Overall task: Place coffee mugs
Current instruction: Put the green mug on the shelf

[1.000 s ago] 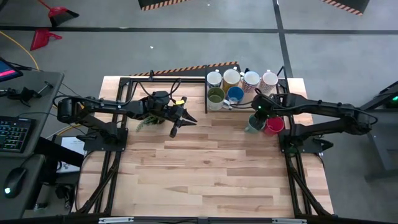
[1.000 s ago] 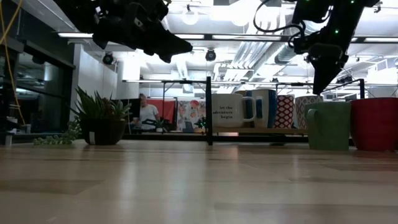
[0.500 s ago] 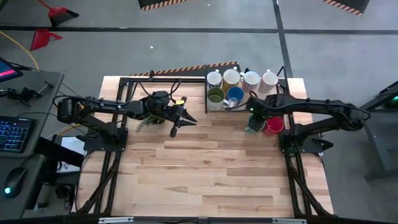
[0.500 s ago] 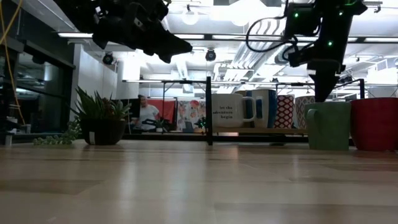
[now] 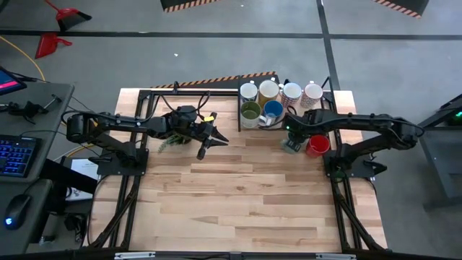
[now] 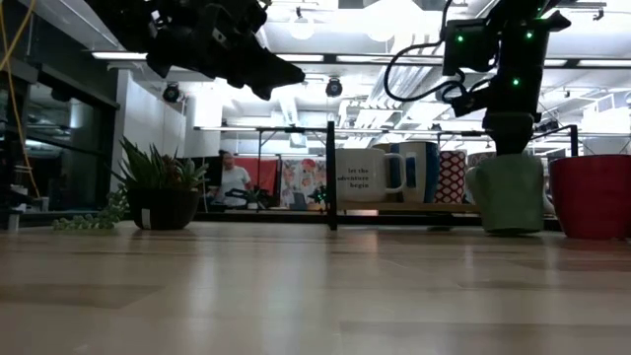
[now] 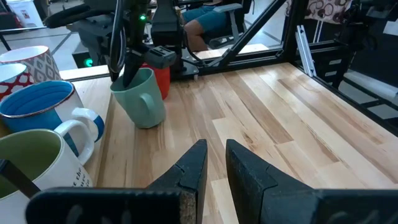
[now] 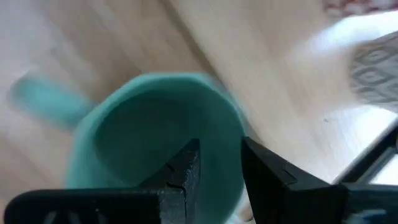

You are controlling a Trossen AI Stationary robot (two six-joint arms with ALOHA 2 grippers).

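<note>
The right hand (image 8: 217, 171) is part open at the rim of the teal mug (image 5: 291, 143), one finger inside the cup and one outside its wall. The mug sits toward the far right of the desk (image 5: 238, 195), just beside the red mug (image 5: 317, 145) and near the metal rack (image 5: 241, 108) where six other mugs (image 5: 280, 101) are grouped. In the low view its base looks barely clear of the wood, or only just resting on it; I cannot tell which. To do this step well, the rim pinch should be firm and the mug stay upright while it travels, since a one-wall grip lets a cup swing. It should clear the red mug and the blue mug (image 7: 38, 111) closest to it, and be set fully flat before the fingers part. The left hand (image 7: 211, 168) hovers over the middle of the desk on the left, its fingers nearly closed on nothing.
</note>
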